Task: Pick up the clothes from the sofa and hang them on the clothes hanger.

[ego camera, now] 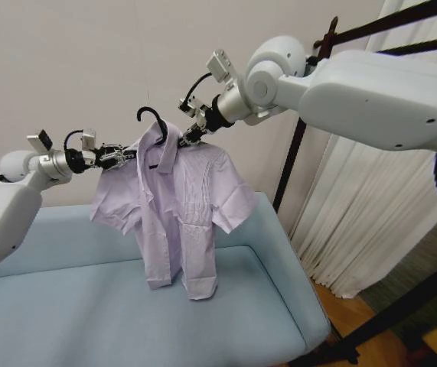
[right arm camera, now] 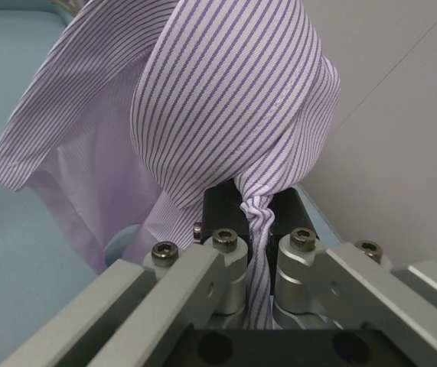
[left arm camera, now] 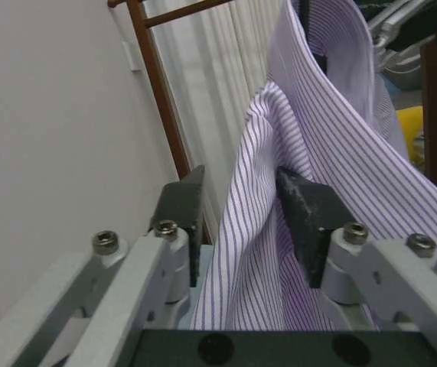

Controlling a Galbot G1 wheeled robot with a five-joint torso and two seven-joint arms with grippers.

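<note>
**Left gripper [ego camera: 126,155] opening, right gripper [ego camera: 191,136] clenched on the shirt [ego camera: 180,206]**

The left one, at middle left, is opening at one shoulder; the right one, above centre, grips the other. The striped shirt hangs mid-frame on a black hanger [ego camera: 151,115], over the blue sofa [ego camera: 88,306]

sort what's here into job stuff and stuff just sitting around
Job: striped shirt, black hanger, left gripper with jaws opening, right gripper with jaws shut on the striped shirt, sofa, clothes rack.
Just there: curtain, wall.

Head view downward; wrist views near shirt [ego camera: 184,206]
</note>
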